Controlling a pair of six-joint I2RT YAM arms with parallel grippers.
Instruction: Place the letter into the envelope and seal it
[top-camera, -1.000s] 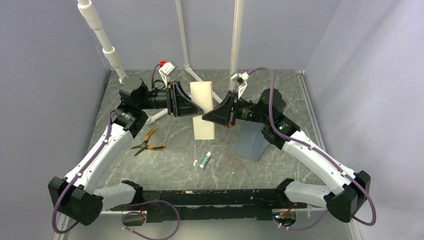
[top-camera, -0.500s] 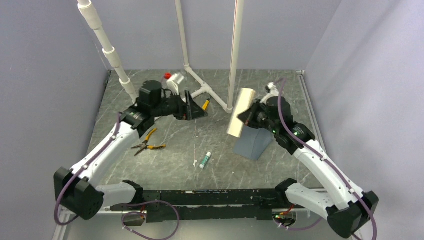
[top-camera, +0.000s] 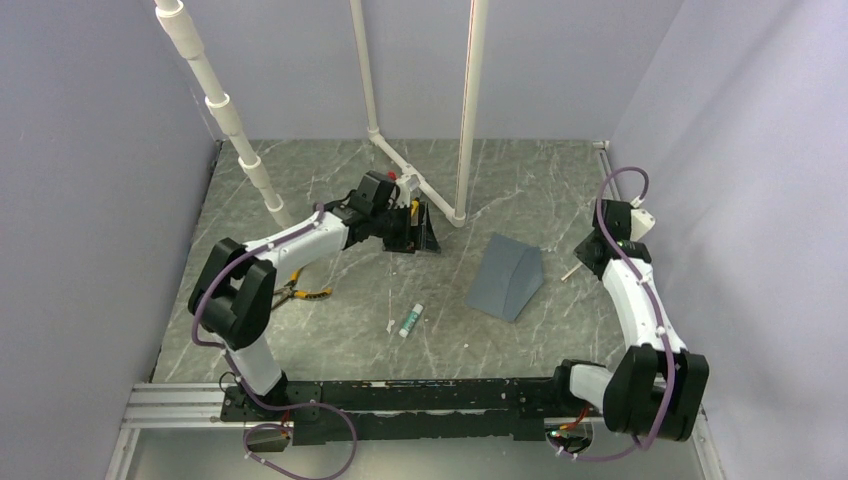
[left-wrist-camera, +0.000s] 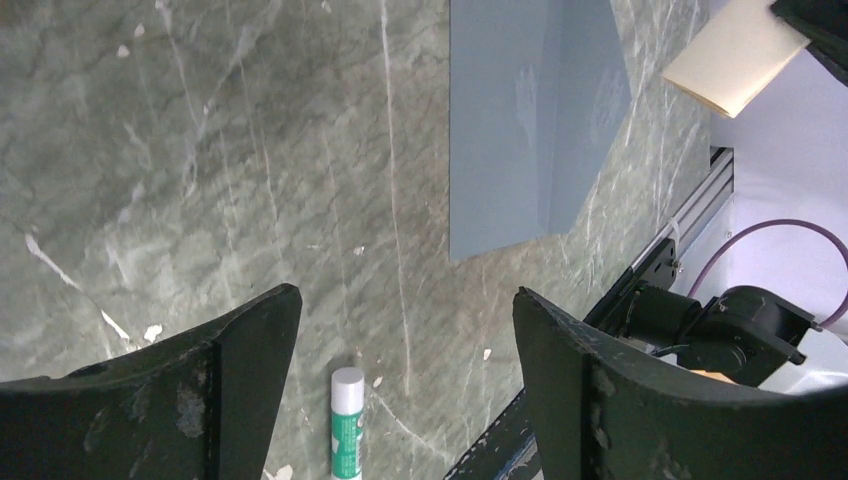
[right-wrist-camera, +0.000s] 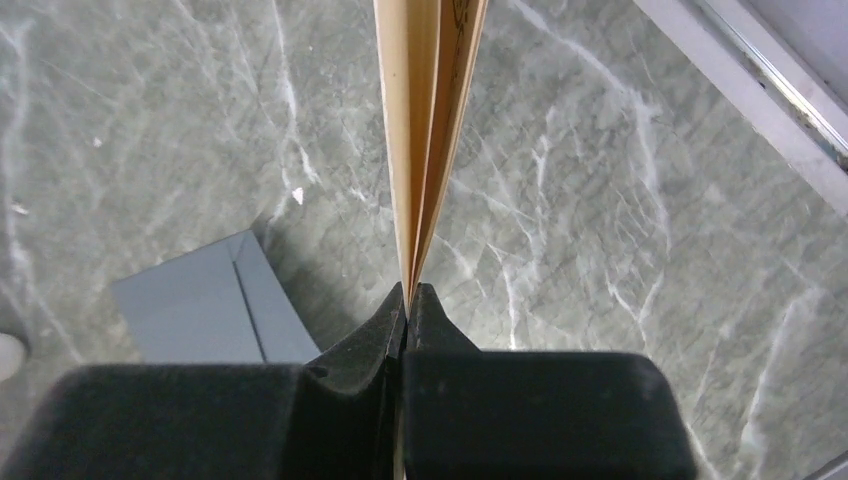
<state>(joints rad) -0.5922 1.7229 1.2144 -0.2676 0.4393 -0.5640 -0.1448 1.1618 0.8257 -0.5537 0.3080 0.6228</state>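
A: Can you read any words here?
B: No, not one. The white and green tube (left-wrist-camera: 346, 428) on the desk (left-wrist-camera: 200, 150) has a green label, but the marks on it are too small to read.
A: What about the letter (right-wrist-camera: 432, 120)?
B: There are dark marks on its edge. I can't tell if they are words.
A: And the envelope (left-wrist-camera: 520, 120)?
B: Plain blue-grey on the side I can see.
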